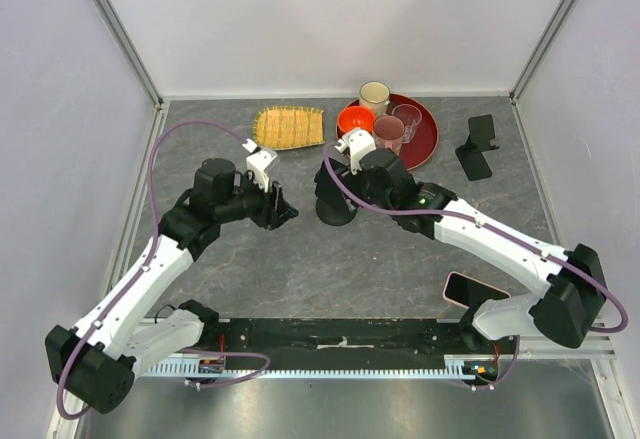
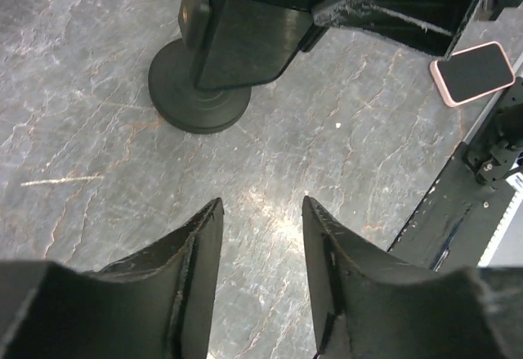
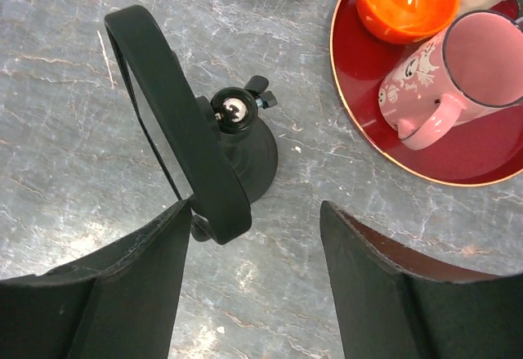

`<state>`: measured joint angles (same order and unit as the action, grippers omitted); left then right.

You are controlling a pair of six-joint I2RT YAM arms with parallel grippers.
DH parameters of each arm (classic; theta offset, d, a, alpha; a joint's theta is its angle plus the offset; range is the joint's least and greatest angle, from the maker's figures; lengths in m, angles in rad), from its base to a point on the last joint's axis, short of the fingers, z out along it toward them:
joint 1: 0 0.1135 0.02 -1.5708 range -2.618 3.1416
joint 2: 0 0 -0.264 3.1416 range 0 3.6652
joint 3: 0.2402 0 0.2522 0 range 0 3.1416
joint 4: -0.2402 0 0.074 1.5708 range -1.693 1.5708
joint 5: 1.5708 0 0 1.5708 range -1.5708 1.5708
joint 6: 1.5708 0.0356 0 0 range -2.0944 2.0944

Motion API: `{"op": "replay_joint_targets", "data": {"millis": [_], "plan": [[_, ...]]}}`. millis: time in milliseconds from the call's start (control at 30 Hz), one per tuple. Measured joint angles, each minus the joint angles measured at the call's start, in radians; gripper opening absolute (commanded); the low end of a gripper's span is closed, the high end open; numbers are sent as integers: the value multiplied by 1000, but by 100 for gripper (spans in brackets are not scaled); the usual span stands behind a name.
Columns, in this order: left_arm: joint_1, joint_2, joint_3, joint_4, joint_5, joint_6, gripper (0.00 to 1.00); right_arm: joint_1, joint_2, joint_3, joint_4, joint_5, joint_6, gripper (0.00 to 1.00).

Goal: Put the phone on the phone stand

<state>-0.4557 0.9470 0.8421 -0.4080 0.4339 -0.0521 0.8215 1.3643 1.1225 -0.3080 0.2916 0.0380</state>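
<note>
The left pincer (image 2: 261,204) hangs over the grey table (image 1: 300,269), jaws parted and holding nothing, and points at the phone stand (image 1: 336,211). The stand is upright on its round base near the table's middle, between the two pincers. The right pincer (image 3: 255,208) is above it, jaws wide apart and empty. The stand's holder plate lies against the inner edge of one finger; whether they touch I cannot tell. Further right, a red tray (image 1: 428,139) carries an orange bowl (image 1: 355,119) and a pink mug (image 3: 458,73). The phone (image 1: 474,289), in a pink case, lies flat by the right arm's base, well apart from the stand.
</note>
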Motion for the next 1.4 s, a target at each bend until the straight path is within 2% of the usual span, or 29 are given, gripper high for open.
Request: {"op": "replay_joint_targets", "data": {"millis": [67, 133, 333, 533, 667, 933, 1100, 1400], "plan": [[0, 40, 32, 6, 27, -9, 72, -13, -21, -14, -1, -15, -25, 71], [0, 84, 66, 14, 48, -17, 81, -26, -33, -21, -3, -34, -44, 71], [0, 294, 197, 43, 113, -19, 85, -64, -34, -21, -2, -133, -85, 70], [1, 433, 279, 45, 187, 97, 82, -115, -33, -21, -3, -323, -150, 68], [8, 503, 337, 46, 215, 188, 82, -125, -32, -21, -3, -396, -177, 68], [87, 571, 341, 118, 388, 331, 79, -180, -26, -20, -4, -506, -215, 68], [101, 638, 345, 135, 511, 364, 71, -238, -17, -20, -3, -558, -216, 67], [100, 711, 348, 171, 642, 379, 63, -242, -18, -21, 0, -601, -216, 67]]}}
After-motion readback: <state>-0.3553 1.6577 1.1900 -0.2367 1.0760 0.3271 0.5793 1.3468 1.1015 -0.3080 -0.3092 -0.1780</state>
